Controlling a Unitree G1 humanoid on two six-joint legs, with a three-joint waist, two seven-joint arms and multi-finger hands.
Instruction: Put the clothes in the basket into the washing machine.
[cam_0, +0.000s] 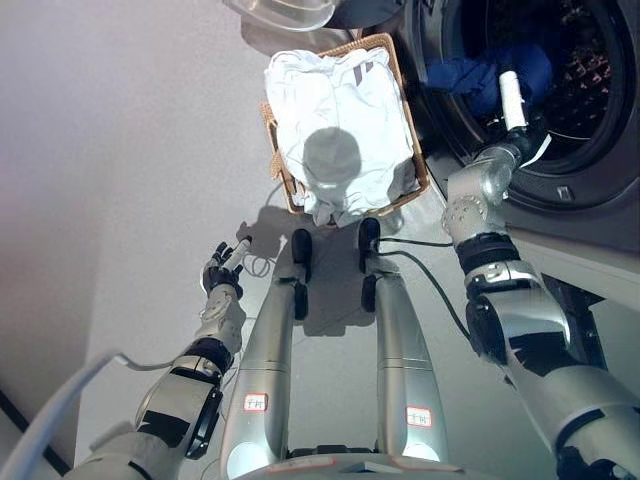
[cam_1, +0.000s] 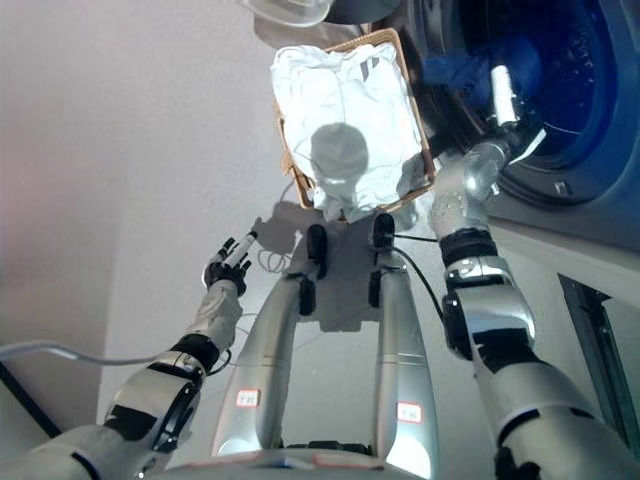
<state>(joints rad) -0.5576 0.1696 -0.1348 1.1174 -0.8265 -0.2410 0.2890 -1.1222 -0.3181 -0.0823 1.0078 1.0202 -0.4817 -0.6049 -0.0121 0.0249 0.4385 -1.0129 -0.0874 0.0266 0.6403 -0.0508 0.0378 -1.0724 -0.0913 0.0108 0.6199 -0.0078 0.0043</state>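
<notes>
— Laundry first: where is it?

— White clothes (cam_0: 340, 125) fill a wicker basket (cam_0: 392, 52) on the pale floor (cam_0: 120, 150), just beside the washing machine (cam_0: 590, 200). A blue garment (cam_0: 480, 72) lies inside the machine's open drum (cam_0: 590, 70).

— What is the right hand doing?

— The right arm reaches up into the drum opening. The right hand (cam_0: 512, 100) sits against the blue garment, a white-covered finger pointing upward. Whether its fingers grip the cloth cannot be told; most of them are hidden.

— And the left hand?

— The left hand (cam_0: 224, 266) hangs low over the floor, well apart from the basket, fingers loosely extended and holding nothing.

— Anything else nearby?

— The machine's open door, with its clear glass bowl (cam_0: 285, 12), sits beyond the basket at the top edge.
</notes>
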